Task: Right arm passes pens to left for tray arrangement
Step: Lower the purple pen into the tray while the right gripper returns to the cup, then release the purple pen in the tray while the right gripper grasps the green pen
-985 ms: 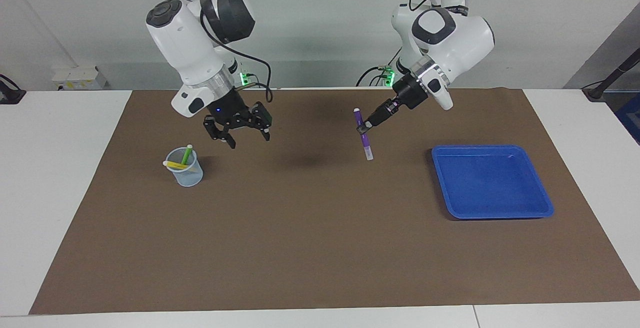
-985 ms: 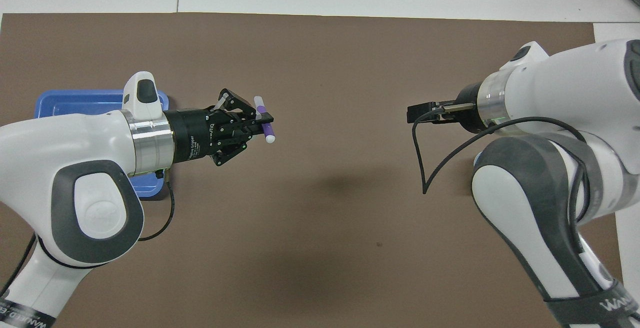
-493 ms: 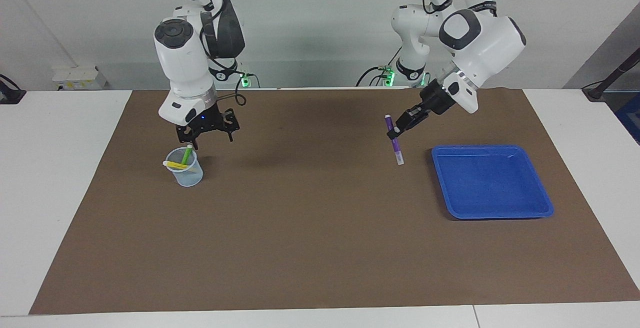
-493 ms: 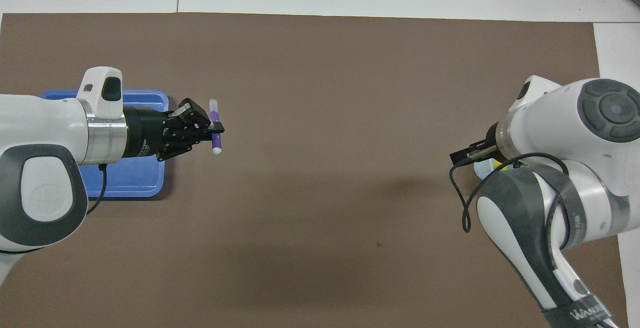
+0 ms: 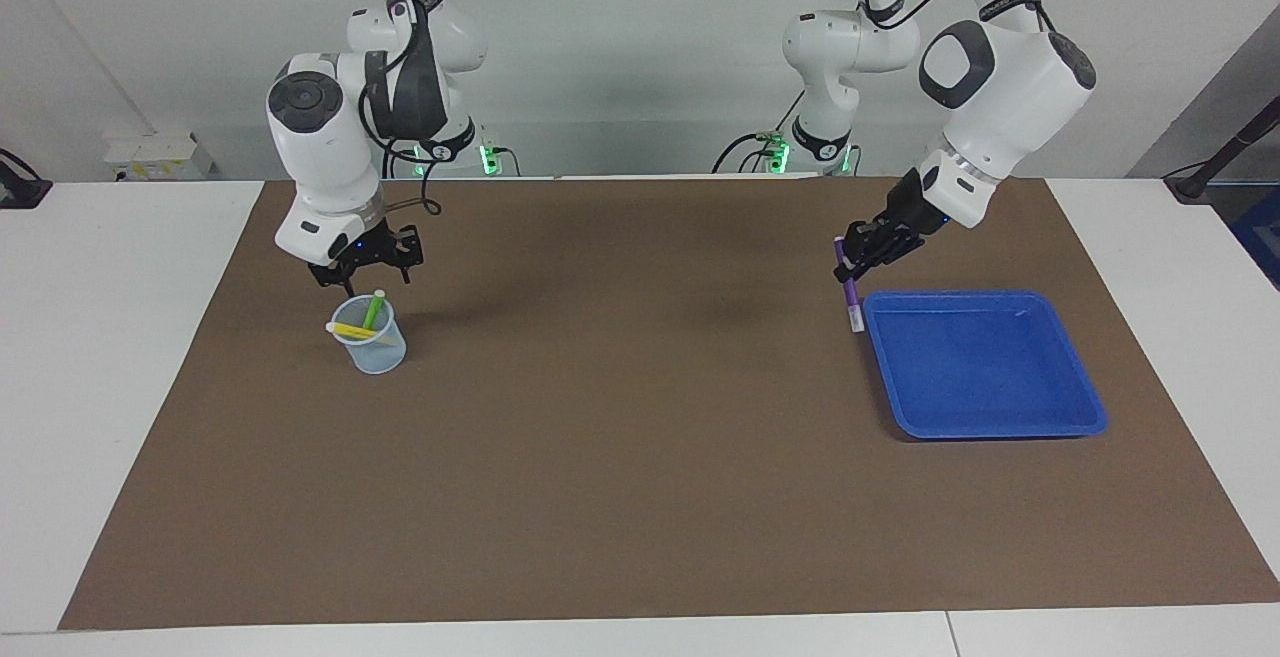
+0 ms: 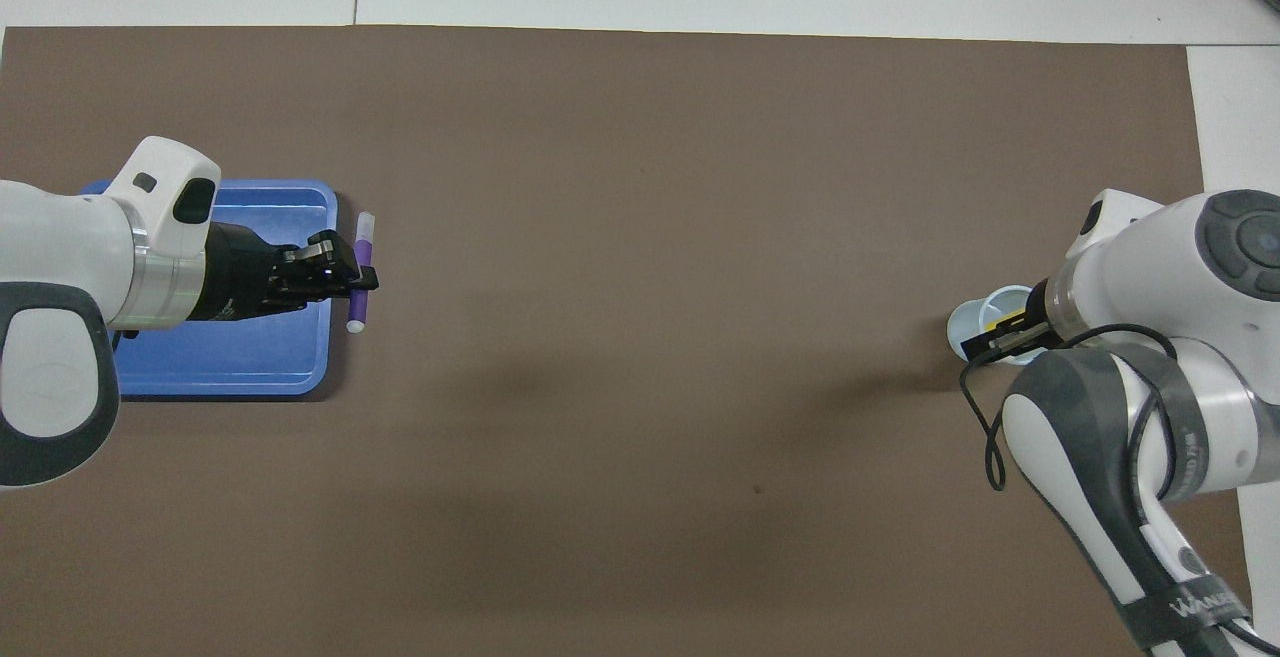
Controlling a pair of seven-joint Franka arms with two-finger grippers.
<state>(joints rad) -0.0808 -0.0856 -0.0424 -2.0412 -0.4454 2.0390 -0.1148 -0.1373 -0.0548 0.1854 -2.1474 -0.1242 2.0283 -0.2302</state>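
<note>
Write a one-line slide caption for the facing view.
Left gripper carries the purple pen to the blue tray's edge while the right gripper hovers over the cup holding the green pen and yellow pen.

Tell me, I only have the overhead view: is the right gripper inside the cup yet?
Observer: No, the right gripper hangs open just above the cup.
Operator: Which pens are in it?
Observer: A green pen standing and a yellow pen leaning.
Operator: And the purple pen's pose?
Observer: The purple pen is held near level in the shut left gripper, pale end toward the facing camera, beside the tray rim.
</note>
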